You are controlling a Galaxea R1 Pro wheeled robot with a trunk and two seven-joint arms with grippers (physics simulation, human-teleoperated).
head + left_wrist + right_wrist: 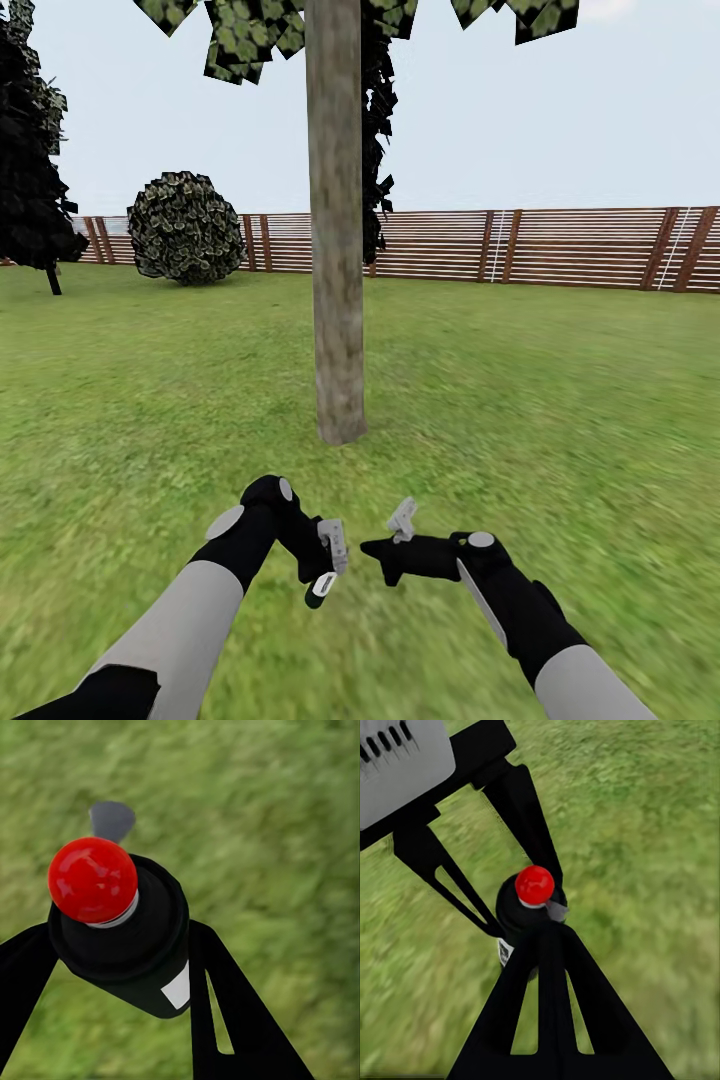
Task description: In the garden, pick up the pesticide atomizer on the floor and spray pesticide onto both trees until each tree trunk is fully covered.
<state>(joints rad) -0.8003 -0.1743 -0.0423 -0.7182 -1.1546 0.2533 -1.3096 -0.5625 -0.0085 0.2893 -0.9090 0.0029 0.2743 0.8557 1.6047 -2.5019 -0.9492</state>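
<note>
Left end effector (112, 967) clamps the pesticide atomizer (120, 934); right end effector (385, 560) closed, empty; tree trunk (336, 250) at 12 o'clock.

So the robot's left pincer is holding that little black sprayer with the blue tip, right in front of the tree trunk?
Nearly: the tip is red, not blue, as the left wrist view shows. The left pincer does hold the black sprayer, with the tree trunk ahead.

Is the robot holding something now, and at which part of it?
The left gripper holds the sprayer by its dark body, below the red tip. The right gripper does not grip it.
</note>
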